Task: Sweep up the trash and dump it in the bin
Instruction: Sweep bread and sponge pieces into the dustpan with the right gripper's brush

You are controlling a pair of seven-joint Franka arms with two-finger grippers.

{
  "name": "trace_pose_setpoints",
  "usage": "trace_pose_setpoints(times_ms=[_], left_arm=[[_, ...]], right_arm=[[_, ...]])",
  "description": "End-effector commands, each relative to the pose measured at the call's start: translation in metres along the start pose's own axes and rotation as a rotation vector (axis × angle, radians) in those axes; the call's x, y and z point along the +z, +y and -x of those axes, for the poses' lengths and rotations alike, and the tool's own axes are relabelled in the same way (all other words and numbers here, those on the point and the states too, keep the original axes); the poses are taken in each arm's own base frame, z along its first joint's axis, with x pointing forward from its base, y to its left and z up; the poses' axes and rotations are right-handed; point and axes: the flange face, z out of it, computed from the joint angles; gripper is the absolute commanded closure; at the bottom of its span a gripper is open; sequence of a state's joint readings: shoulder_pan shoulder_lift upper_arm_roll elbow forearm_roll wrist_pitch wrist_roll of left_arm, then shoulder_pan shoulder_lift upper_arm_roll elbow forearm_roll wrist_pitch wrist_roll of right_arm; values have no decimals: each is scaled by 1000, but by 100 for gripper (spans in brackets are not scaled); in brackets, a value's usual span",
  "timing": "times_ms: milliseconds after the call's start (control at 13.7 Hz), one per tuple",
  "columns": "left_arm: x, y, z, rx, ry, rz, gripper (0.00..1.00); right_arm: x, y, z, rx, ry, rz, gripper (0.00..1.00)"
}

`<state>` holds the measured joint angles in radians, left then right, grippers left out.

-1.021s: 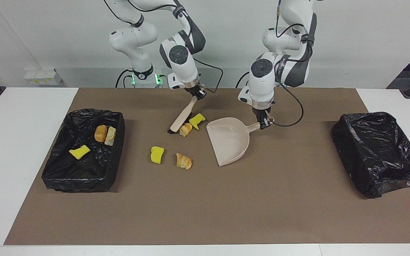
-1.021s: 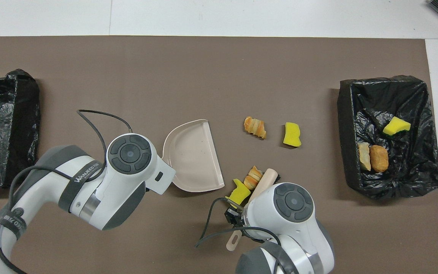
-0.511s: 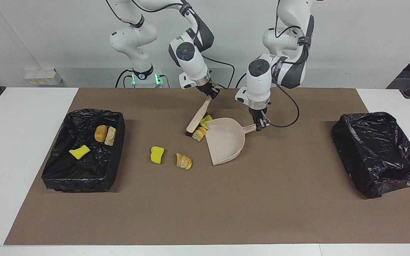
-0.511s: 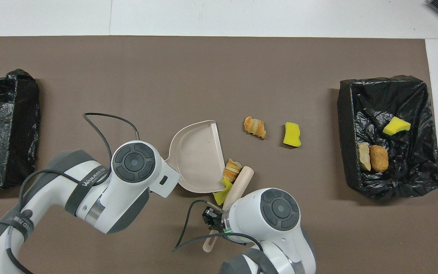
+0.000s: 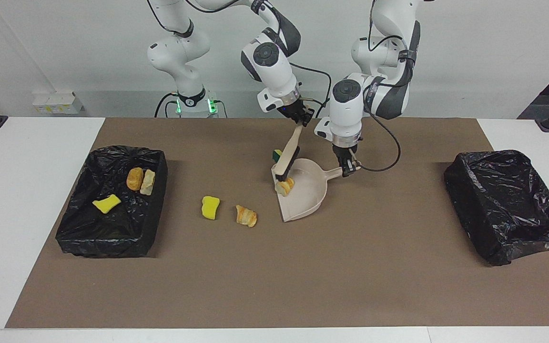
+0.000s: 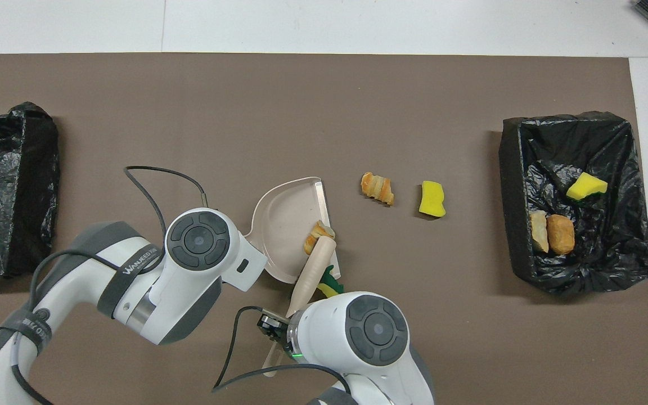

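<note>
Beside dustpan [image 5: 303,195], overhead-only: sponge's [image 6: 329,286] yellow

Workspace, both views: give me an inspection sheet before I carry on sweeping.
Surface: brown mat on a white table.
Job's things: one croissant in the dustpan at the brush tip; green-backed sponge at the pan's corner, outside; croissant and sponge loose on the mat; three pieces in the bin at the right arm's end; second bin shows nothing inside.
Clutter: nothing seen.
Grippers: right gripper shut on the brush; left gripper shut on the dustpan handle.
Cables: black leads loop off both wrists.
Surroundings: white wall; socket box beside the table.
</note>
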<state>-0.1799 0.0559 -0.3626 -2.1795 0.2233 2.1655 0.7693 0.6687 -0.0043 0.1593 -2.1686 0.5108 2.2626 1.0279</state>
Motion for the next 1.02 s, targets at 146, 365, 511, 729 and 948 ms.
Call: trace_pose_setpoints(times_ms=[146, 365, 511, 729, 948], left_arm=[[9, -13, 17, 26, 7, -5, 100], [10, -18, 21, 20, 10, -4, 100], [11, -20, 24, 14, 10, -2, 100], [6, -34, 37, -12, 15, -11, 100], [1, -46, 45, -26, 22, -18, 100]], right_arm=[[-11, -27, -2, -24, -14, -60, 100], [-27, -22, -3, -21, -27, -48, 100], [-35, -23, -3, -18, -22, -62, 100], [-54, -15, -15, -18, -14, -53, 100], [-65, -7, -44, 10, -4, -58, 100]])
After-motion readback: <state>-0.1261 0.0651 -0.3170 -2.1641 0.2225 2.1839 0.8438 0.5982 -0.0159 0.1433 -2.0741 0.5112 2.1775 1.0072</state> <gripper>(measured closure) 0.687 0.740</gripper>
